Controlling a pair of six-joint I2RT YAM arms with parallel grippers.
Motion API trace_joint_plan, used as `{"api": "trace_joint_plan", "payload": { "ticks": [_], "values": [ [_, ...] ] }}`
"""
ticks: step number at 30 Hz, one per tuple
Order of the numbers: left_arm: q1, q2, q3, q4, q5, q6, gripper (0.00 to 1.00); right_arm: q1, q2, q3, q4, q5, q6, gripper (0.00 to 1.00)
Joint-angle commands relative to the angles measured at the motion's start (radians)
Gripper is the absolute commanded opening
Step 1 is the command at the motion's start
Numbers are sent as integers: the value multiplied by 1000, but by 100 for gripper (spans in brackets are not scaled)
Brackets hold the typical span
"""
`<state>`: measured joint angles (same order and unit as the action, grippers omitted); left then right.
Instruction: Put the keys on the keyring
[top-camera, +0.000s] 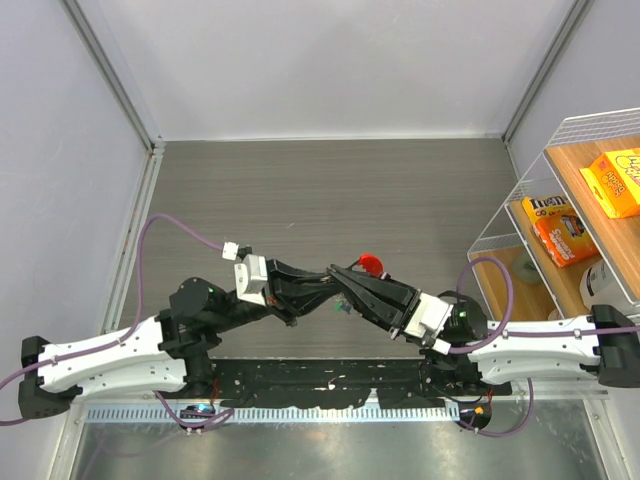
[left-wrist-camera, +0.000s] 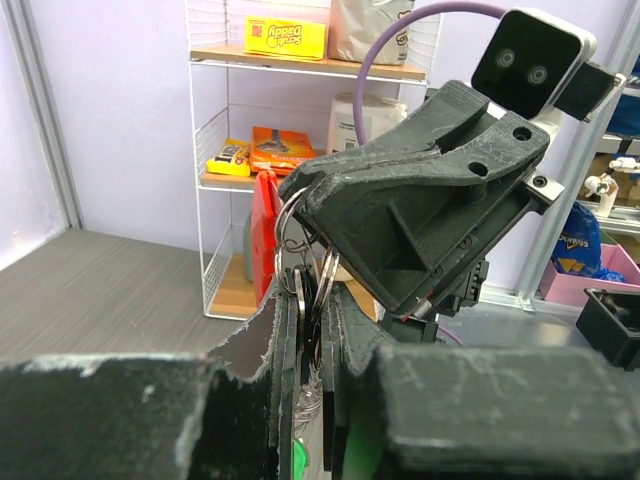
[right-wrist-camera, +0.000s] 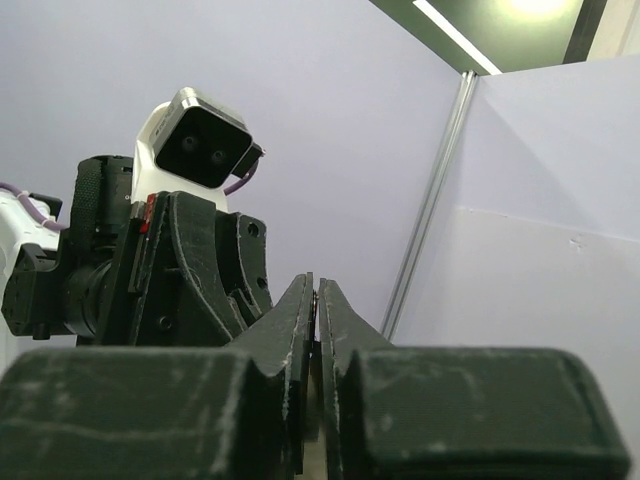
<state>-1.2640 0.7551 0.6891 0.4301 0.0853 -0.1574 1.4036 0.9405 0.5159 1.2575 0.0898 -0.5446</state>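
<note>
Silvery keyring (left-wrist-camera: 283, 232), keys (left-wrist-camera: 300, 458) jammed inside left hand (left-wrist-camera: 308, 300), mostly hidden (green head peeks).

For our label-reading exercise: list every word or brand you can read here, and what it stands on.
"m&m": yellow packet on the wire shelf.
Yellow box, red lettering: too blurred to read.
Orange box: too blurred to read.

Top view downward, wrist views close, opposed
</note>
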Motion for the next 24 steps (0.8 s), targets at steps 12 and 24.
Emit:
{"api": "trace_joint_plan", "payload": {
  "ticks": [12, 24],
  "values": [
    [-26, -56, -46, -74, 91, 15, 0, -11, -156, 53, -28, 71, 138, 44],
    [-28, -92, 13, -318, 143, 142, 0, -11, -350, 475, -1334, 91, 543, 52]
  ]
}}
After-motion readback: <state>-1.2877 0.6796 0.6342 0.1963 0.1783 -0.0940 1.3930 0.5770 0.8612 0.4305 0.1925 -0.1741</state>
